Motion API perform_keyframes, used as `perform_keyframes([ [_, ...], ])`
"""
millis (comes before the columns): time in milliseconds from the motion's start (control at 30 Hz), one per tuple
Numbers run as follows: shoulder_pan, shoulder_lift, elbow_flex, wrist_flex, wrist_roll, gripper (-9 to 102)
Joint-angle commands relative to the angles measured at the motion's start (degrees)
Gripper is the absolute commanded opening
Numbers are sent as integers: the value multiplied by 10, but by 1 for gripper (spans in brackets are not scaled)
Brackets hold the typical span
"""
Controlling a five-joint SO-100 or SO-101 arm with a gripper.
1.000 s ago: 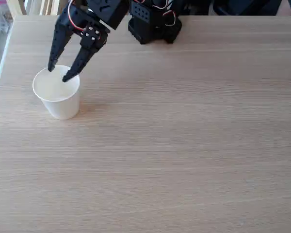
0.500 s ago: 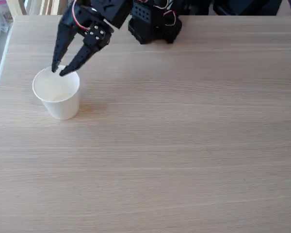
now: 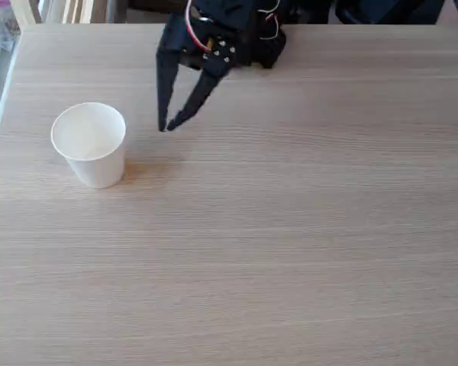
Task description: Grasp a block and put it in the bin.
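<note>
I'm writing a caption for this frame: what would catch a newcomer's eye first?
The white paper cup stands out first, upright at the left of the pale wooden table. Next comes the black end effector, its tips nearly together, pointing down to the right of the cup and apart from it, near the table's far edge.

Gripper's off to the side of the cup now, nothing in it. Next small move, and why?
Probably retract toward the base and rest. The gripper hangs beside the cup, tips nearly together with nothing between them, and no block lies on the table. The cup's washed-out interior hides whether the block is inside.
</note>
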State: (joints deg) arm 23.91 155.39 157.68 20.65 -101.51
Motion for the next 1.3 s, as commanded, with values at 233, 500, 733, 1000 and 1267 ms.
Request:
perform_keyframes([
  [233,-152,175,98,156,14,0],
  [500,-219,279,142,310,25,0],
  [733,-234,338,201,404,31,0],
  [1000,-243,354,202,546,62,0],
  [1267,-243,355,203,565,98,0],
])
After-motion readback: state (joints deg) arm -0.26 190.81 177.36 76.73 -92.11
